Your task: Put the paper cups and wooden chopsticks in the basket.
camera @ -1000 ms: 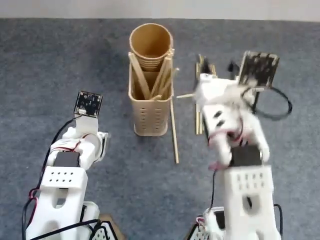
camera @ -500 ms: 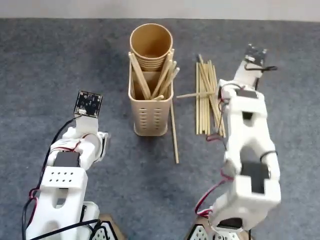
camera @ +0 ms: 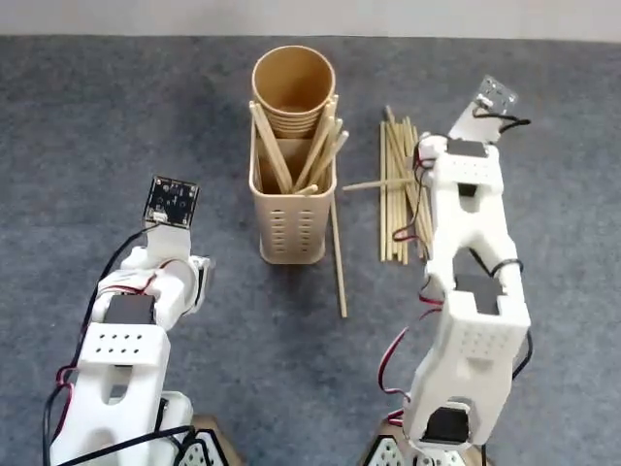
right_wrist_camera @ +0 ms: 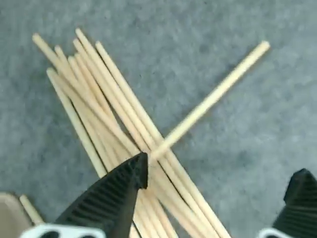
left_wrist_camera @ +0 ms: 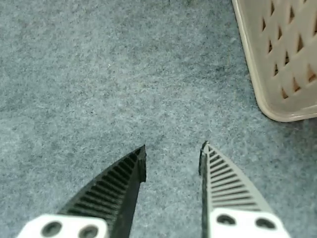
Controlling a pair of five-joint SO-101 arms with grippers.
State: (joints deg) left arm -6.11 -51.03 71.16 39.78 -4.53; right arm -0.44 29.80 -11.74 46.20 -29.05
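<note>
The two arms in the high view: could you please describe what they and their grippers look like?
The left arm and right arm are blocky white plastic shells with black motor faces, trailing thin red and black cables. Each wrist carries a small circuit board. The left gripper and right gripper have black ribbed fingers tapering to points, on white mounts.

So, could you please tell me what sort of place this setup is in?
Probably a robot test bench, not a kitchen: a left arm and a right arm stand side by side on a grey felt-like mat, with a basket of cups and loose chopsticks laid out as props.
</note>
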